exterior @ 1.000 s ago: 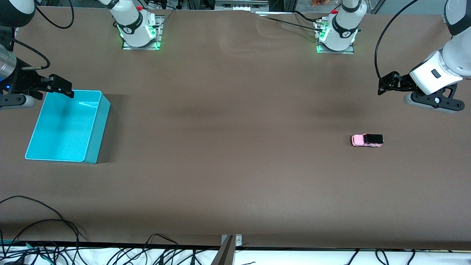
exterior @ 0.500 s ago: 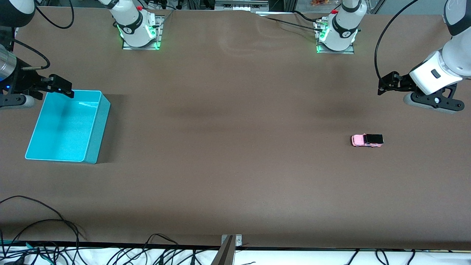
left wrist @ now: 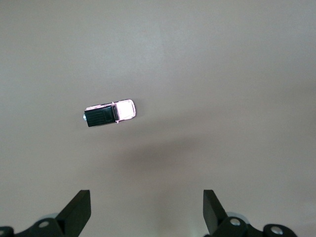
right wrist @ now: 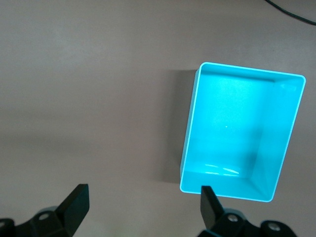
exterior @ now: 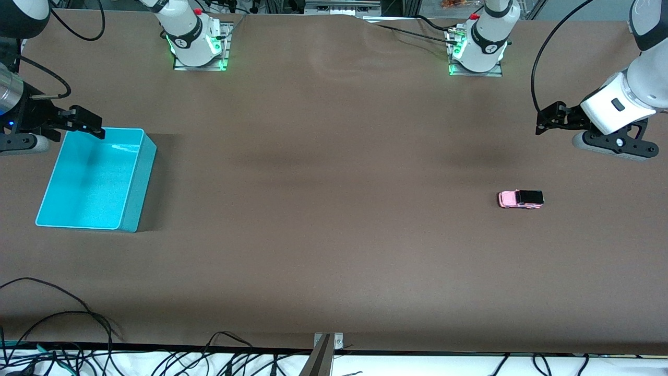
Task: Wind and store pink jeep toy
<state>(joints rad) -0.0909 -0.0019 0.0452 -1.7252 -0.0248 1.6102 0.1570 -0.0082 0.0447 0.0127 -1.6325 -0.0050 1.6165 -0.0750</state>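
The pink jeep toy (exterior: 521, 199) with its black roof stands on the brown table toward the left arm's end. It also shows in the left wrist view (left wrist: 109, 113). My left gripper (exterior: 545, 121) is open and empty, up in the air over the table farther from the front camera than the jeep; its fingers (left wrist: 79, 210) are spread wide. My right gripper (exterior: 86, 122) is open and empty over the rim of the turquoise bin (exterior: 141, 172), which shows empty in the right wrist view (right wrist: 191, 123).
Black cables (exterior: 62, 318) lie along the table's edge nearest the front camera. A metal bracket (exterior: 326, 344) sits at the middle of that edge. The two arm bases (exterior: 198, 42) stand at the edge farthest from the camera.
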